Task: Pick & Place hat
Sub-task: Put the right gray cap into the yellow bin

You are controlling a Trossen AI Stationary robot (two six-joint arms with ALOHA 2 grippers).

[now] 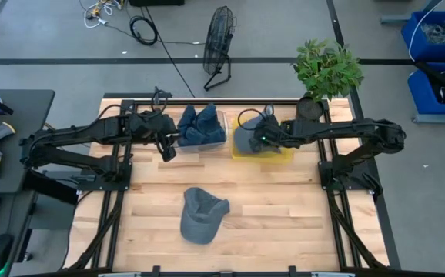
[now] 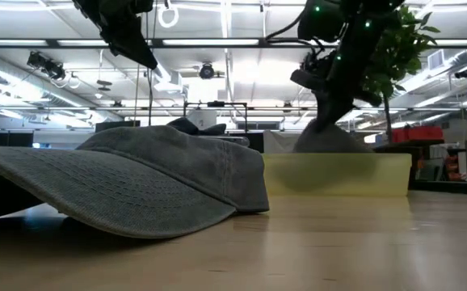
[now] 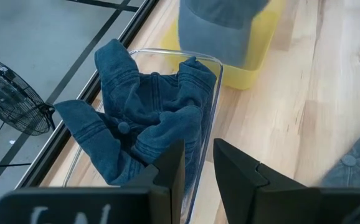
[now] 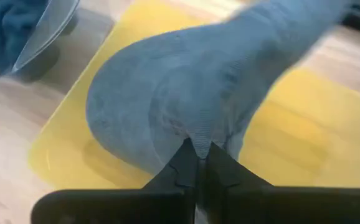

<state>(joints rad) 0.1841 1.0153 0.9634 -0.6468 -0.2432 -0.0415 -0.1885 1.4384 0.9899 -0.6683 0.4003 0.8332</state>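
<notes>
yellow bin [image 4: 292, 143] floor mostly hidden under grey hat [image 4: 217, 93], hat top cut off

Right gripper [image 4: 198, 163]: fingers pressed together, pinching fold of grey hat [image 4: 211, 93] fabric. Hat hangs over yellow tray [image 4: 304, 140], crown bulging, fabric stretched away from pinch. Tray sits on light wood table [image 4: 5, 124]. Blue denim cloth [image 4: 9, 25] in clear bin [image 4: 46, 34], just beside tray corner.
</notes>
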